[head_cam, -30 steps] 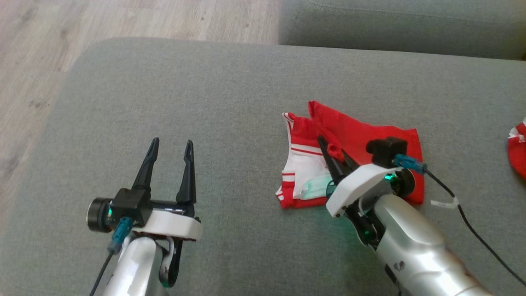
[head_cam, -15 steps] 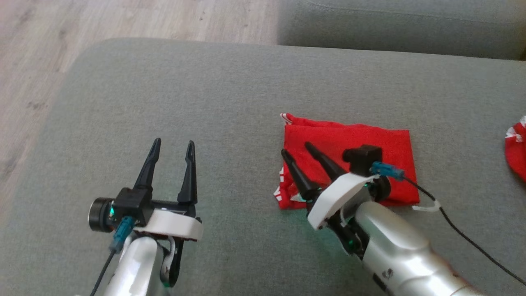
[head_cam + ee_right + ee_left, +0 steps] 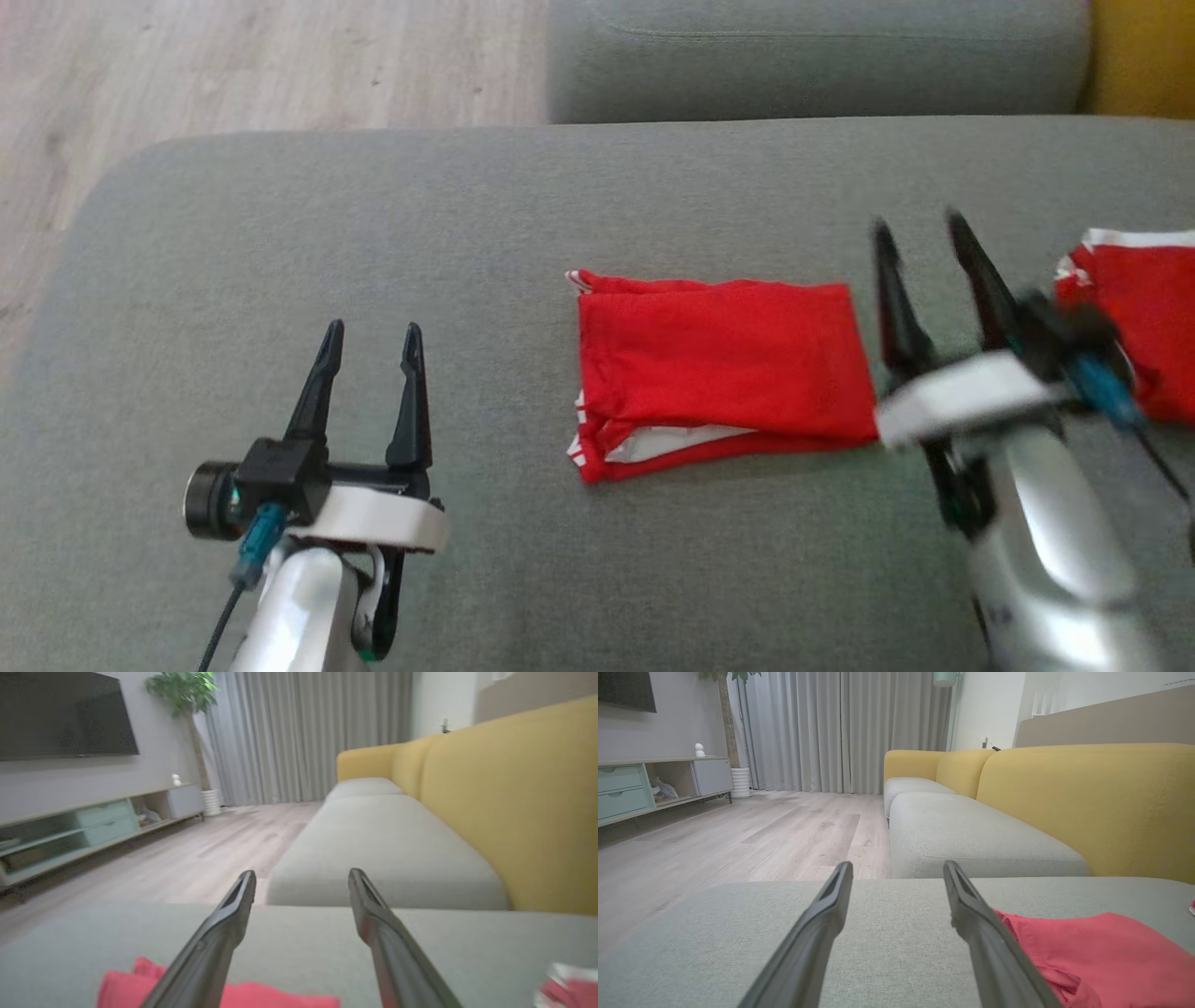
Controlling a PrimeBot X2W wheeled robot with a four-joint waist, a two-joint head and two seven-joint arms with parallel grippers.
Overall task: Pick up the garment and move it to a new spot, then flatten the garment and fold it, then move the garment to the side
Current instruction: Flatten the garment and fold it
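1. Lying on the grey sofa seat (image 3: pixel 448 215), the red garment (image 3: pixel 719 359) is folded into a flat rectangle with its long side running left to right in the head view. White striped trim peeks out along its lower left edge.
2. Well to the left of it, the left tool (image 3: pixel 372 331) sits over bare cushion, its two dark fingers spread wide with nothing between them.
3. In the left wrist view the left tool (image 3: pixel 899 865) again shows its fingers parted and empty. The red garment (image 3: pixel 1101 947) lies low on the right, partly behind the right finger.
4. The right tool (image 3: pixel 917 224), blurred in the head view, stands just beside the garment's right edge. It is between the garment and a second red and white cloth (image 3: pixel 1134 308) at the frame's right side. Its fingers are apart and hold nothing.
5. In the right wrist view the right tool (image 3: pixel 301 872) is open wide over the seat. The red garment (image 3: pixel 126 984) sits at the lower left, partly behind the left finger, and the second red and white cloth (image 3: pixel 567 984) sits in the lower right corner.
6. Beyond the seat are another grey cushion (image 3: pixel 971 835), a yellow backrest (image 3: pixel 1087 798), a pale wooden floor (image 3: pixel 761 830), grey curtains (image 3: pixel 840 728) and a wall television (image 3: pixel 60 714).
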